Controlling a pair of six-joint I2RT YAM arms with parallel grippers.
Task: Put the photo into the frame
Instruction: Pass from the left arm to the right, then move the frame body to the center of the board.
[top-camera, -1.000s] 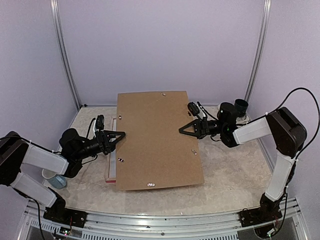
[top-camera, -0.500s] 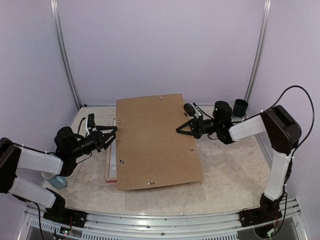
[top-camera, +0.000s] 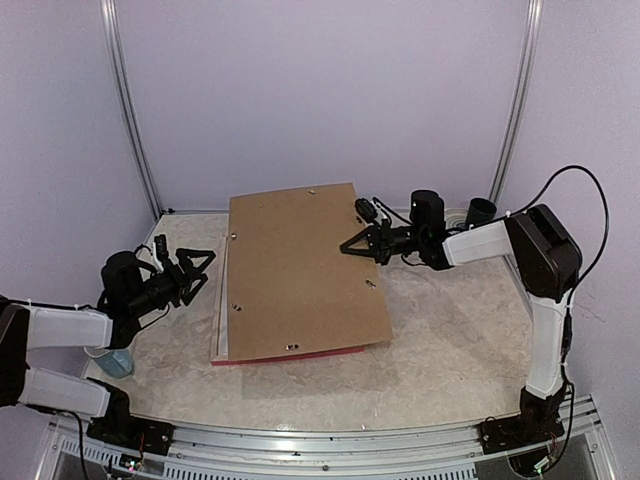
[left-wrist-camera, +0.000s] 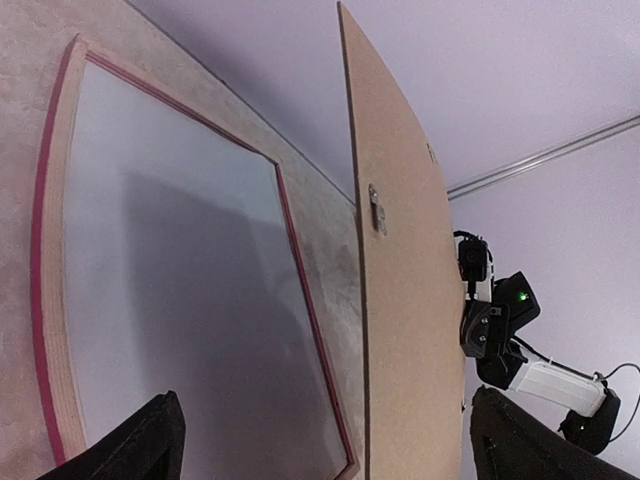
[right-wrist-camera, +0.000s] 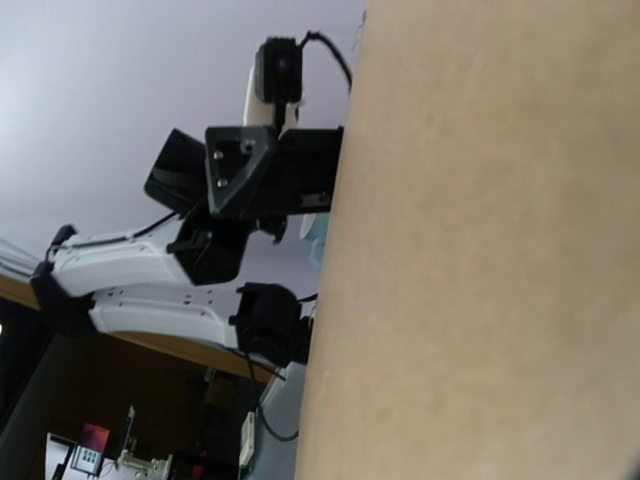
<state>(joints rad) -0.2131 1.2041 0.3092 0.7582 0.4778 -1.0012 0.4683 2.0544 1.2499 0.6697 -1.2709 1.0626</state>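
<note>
**Backing board fills the right side**

A plain brown backing board (right-wrist-camera: 480, 260) takes up the whole right half, very close to the lens. Its straight edge slants from top centre down toward the left. Past that edge the left arm (right-wrist-camera: 140, 262) shows against a pale lilac wall, with white links and black joints. The black left gripper (right-wrist-camera: 262, 170), a small camera (right-wrist-camera: 278, 68) above it, is partly cut off by the board. The lower left corner is dark, with a tiny lit screen (right-wrist-camera: 88, 455).

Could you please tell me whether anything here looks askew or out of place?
The brown backing board sits tilted above the frame rather than flat in it, its right edge pinched by the right gripper and its near right corner overhanging the frame. The left gripper is open, clear of it.
</note>
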